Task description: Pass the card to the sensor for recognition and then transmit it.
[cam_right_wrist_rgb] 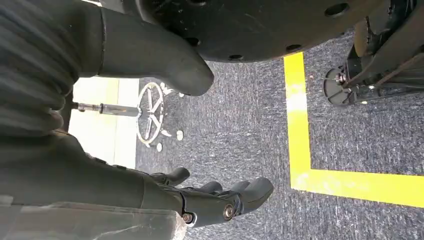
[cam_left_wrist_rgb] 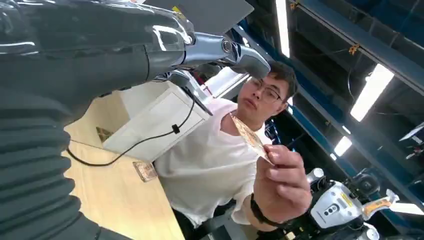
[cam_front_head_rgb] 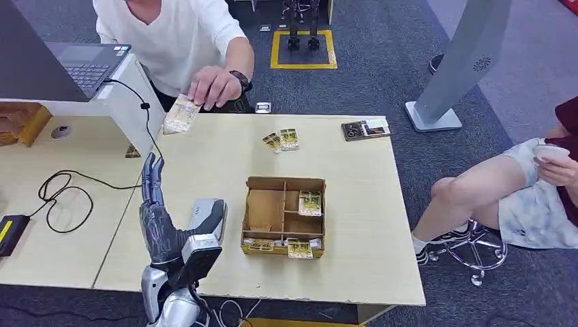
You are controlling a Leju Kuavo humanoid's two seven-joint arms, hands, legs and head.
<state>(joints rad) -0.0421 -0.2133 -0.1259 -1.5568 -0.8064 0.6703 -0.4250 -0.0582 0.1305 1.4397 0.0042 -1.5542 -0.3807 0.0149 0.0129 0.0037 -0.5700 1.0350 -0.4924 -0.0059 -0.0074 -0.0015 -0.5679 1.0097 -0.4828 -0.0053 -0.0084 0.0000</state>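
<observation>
Left hand [cam_front_head_rgb: 153,178] reaches empty, fingers straight, toward person's card [cam_front_head_rgb: 181,113]; right hand [cam_right_wrist_rgb: 200,197] hangs loosely open; no print readable

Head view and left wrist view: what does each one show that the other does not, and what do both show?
Head view alone: the divided cardboard box with cards in it, two loose cards on the table, a seated person's leg.
Left wrist view alone: ceiling lights.
Both: the left hand, empty, and the person's hand holding a card.
</observation>
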